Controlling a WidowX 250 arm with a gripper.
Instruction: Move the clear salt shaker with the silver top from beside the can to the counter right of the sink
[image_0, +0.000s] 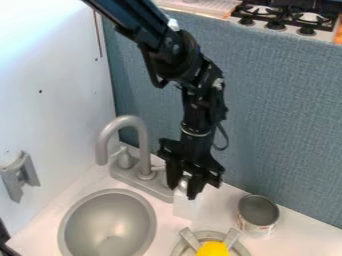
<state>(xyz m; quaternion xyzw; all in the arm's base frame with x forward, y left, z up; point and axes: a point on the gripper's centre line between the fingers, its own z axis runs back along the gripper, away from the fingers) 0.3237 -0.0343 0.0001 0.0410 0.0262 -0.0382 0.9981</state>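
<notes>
Hanging down over the white counter (220, 212), the black gripper (184, 191) is at a white, boxy thing with a silver top (187, 207). I cannot tell if the pincer is apart or squeezing it. The white thing is on the counter, between the bendy grey tap (141, 145) and an open tin can with a grey inside (258, 210). A round grey sink (110, 220) is below the tap. Something yellow (212, 249) is in a round grey metal dish (179, 250). A smooth white wall (50, 115) meets a fuzzy-looking blue-grey wall (280, 110). Past that is a stove with black bars (287, 15).
</notes>
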